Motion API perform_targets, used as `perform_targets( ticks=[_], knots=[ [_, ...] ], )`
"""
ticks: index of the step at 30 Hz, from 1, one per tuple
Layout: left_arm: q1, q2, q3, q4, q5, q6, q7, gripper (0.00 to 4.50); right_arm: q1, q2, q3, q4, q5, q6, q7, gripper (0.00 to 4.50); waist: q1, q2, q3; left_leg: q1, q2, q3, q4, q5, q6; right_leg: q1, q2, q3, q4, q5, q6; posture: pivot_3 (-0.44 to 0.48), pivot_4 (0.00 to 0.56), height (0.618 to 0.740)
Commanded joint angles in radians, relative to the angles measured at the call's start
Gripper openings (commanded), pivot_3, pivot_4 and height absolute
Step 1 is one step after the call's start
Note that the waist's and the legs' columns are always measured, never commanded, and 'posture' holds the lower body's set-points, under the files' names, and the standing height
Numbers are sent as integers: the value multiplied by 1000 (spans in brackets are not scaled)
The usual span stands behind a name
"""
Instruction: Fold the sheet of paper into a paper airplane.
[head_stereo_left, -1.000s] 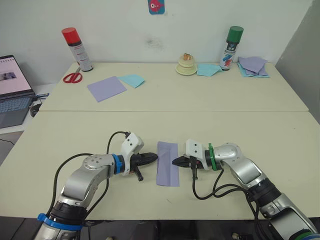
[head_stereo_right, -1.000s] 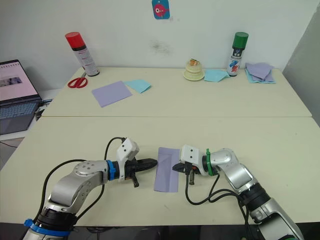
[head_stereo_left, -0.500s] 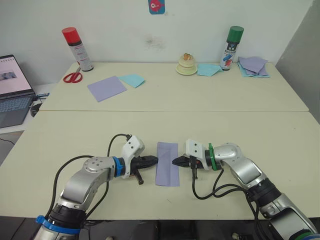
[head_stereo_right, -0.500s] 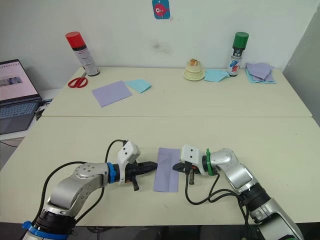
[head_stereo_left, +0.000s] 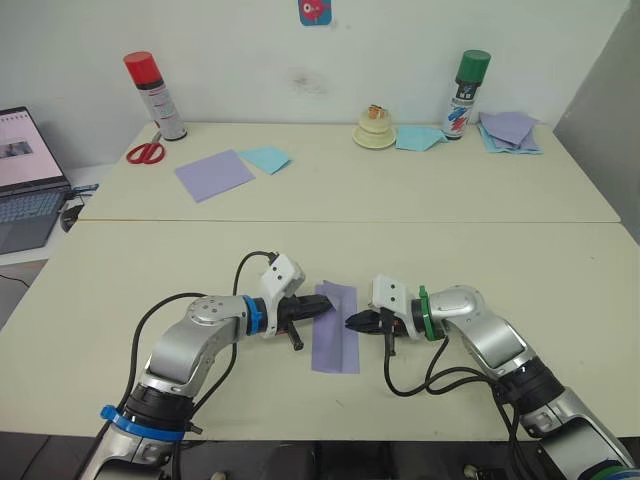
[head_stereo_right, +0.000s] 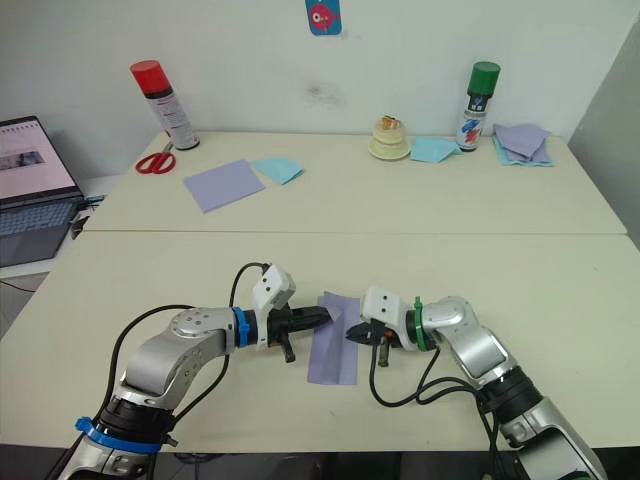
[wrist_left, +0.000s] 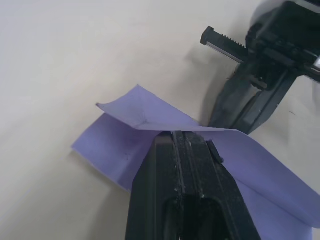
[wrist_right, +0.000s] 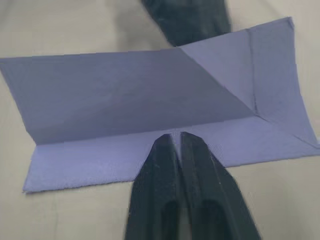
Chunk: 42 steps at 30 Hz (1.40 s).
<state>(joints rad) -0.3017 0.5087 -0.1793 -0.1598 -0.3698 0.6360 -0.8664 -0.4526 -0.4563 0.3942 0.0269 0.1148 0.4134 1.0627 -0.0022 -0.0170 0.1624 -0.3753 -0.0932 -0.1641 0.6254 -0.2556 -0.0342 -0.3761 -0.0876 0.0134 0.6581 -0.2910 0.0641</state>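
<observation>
— How was the sheet of paper (head_stereo_left: 335, 327) seen on the near table (head_stereo_left: 130, 290)?

— It was found lying close to the front edge, between the two grippers, as a long narrow lavender strip. A lengthwise crease was shown in the right wrist view, with one long half raised off the table and the other flat. A diagonal fold line was seen at the far end, where a corner had been turned up and curled.

— And the left gripper (head_stereo_left: 318, 309)?

— Its fingers were pressed together at the strip's left edge, under the lifted far corner. Whether the paper was actually pinched between them could not be told.

— The right gripper (head_stereo_left: 353, 322)?

— Its two fingers were closed against each other, tips touching the strip's right edge at the crease. No paper was seen gripped between them.

— What was noted farther back?

— On the far table, a smooth lavender square (head_stereo_left: 213, 175) was laid beside a light blue sheet (head_stereo_left: 264, 159). Red scissors (head_stereo_left: 146, 153) and a red-capped spray can (head_stereo_left: 153, 96) were set to the left. A cream cake-shaped ornament (head_stereo_left: 373, 131), a green-capped spray can (head_stereo_left: 463, 93) and a stack of purple and blue sheets (head_stereo_left: 509, 131) were placed to the right. A laptop (head_stereo_left: 25, 180) was seen at the far left.
</observation>
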Motion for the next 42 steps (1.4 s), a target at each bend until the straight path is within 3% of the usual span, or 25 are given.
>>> perform_targets(
  ticks=[1,7,11,15,33,37,42],
  knots=[
    [-17,-11,-14,-48,-4,-12,-3,0,2,-56,-57,-53,73,157,34,1642,3,0,0,-4,0,-1,1,0,0,-4,0,-1,0,0,0,0,150,740],
    [-13,-12,-24,-57,0,-17,-3,0,-70,-83,-188,-158,278,558,10,3814,1,-1,1,-11,0,0,2,2,-3,-10,0,0,1,1,0,0,150,740],
    [-13,-14,-30,-64,3,-20,-2,0,-161,-18,-333,-161,449,949,-60,3814,-5,0,2,-15,0,0,2,2,-3,-14,0,0,2,2,-2,0,150,740],
    [-25,-22,-37,-74,0,-18,4,0,-211,51,-420,-137,516,1167,-141,3814,-2,0,2,-17,0,0,2,2,-4,-14,0,-1,1,2,-2,0,150,740],
    [-48,-59,-70,-92,0,-7,12,0,-212,61,-401,-108,587,1195,-324,3814,-6,0,2,-20,-1,3,4,2,-3,-18,-1,-1,4,2,-2,0,150,740],
    [-38,-40,-84,-86,20,-16,9,0,-200,40,-390,-96,579,1170,-336,2623,-6,0,2,-20,0,3,4,2,-3,-19,-1,-1,5,2,-2,0,150,740],
    [6,11,-86,-79,52,-32,-2,0,-190,20,-372,-81,564,1134,-360,680,-11,0,2,-19,0,4,4,2,-3,-19,0,-1,5,2,-2,0,150,740]
  ],
)
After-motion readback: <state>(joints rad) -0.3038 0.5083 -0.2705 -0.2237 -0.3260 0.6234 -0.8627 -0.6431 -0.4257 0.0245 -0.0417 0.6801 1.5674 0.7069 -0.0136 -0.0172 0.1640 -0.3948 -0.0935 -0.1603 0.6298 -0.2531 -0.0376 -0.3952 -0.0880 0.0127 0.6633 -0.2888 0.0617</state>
